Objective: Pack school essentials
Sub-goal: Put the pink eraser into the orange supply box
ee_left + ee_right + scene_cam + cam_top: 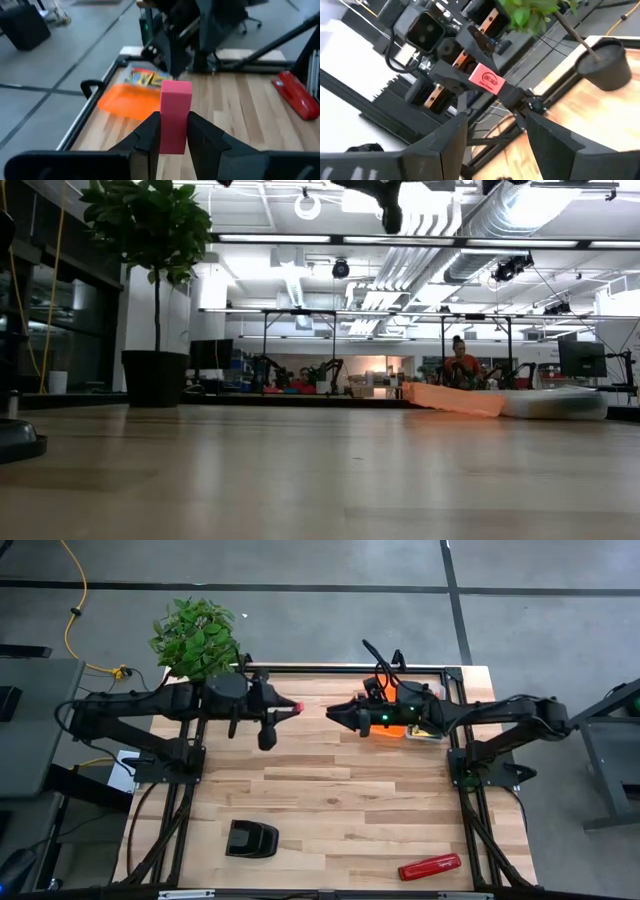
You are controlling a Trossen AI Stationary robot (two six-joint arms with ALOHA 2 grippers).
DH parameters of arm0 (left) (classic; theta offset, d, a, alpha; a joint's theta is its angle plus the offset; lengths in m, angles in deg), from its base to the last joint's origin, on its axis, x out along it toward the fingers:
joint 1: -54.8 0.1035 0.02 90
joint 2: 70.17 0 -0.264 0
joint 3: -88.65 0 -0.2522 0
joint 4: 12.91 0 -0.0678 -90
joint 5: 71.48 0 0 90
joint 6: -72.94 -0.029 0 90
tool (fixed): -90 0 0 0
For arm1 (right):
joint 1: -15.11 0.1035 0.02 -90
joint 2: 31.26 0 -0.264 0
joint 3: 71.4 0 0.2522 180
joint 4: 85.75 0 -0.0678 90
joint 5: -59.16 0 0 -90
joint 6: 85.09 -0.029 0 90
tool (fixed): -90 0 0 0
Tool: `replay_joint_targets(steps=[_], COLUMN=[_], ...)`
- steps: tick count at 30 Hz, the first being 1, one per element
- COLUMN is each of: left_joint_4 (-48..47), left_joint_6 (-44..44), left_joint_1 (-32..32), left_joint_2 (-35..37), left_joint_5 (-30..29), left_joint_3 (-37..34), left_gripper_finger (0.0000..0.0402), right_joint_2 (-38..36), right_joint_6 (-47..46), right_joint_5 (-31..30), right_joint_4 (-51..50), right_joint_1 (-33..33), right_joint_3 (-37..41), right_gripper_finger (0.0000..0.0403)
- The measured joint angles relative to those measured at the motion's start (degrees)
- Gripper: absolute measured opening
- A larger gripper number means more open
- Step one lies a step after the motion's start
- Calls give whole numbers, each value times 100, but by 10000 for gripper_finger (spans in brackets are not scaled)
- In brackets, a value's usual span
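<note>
My left gripper (292, 708) hangs above the table's far middle, shut on a small pink eraser (176, 102). The eraser also shows in the right wrist view (487, 79). My right gripper (334, 713) faces it from the right, open, a short gap away, its fingers (454, 137) apart and touching nothing. Below the right arm an orange pouch (129, 100) lies flat on the table. A yellow-green crayon box (145, 77) lies at its right end. Pens or pencils do not show. My left gripper pinches the pink eraser's lower half (174, 135) between its two fingers. The fingers come level from the table's left and lie along the eraser. Its free end (176, 89) sticks out past the fingertips toward the right gripper. The eraser is lifted clear of the table.
A red stapler (430, 866) lies near the table's near right corner. A black blocky object (250, 838) sits near the near left. A potted plant (197, 635) stands at the far left corner. People sit in the room beyond the table (462, 365).
</note>
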Motion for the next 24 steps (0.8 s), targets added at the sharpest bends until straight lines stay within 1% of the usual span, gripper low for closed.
replay_joint_targets(steps=[3,6,12,15,19,22,24], left_joint_4=[394,1037,1423,1958,3329,4171,4395], left_joint_6=[83,412,935,1168,1491,1639,1656], left_joint_1=[-74,-124,-213,-325,-468,-523,-542], left_joint_2=[-76,-61,0,22,33,33,33], left_joint_5=[-20,196,643,667,678,765,800], left_joint_3=[127,121,80,-248,-925,-1269,-1386], left_gripper_finger=[77,77,77,77,77,77,77], right_joint_2=[111,101,-101,-223,-332,-332,-332], right_joint_6=[411,993,1913,2198,2261,2198,2203], right_joint_5=[15,51,270,501,722,835,868], right_joint_4=[-19,15,-49,-210,-399,-432,-433], right_joint_1=[40,47,41,41,44,45,45], right_joint_3=[-254,-460,-584,-585,-581,-583,-583], right_gripper_finger=[195,195,195,195,195,195,195])
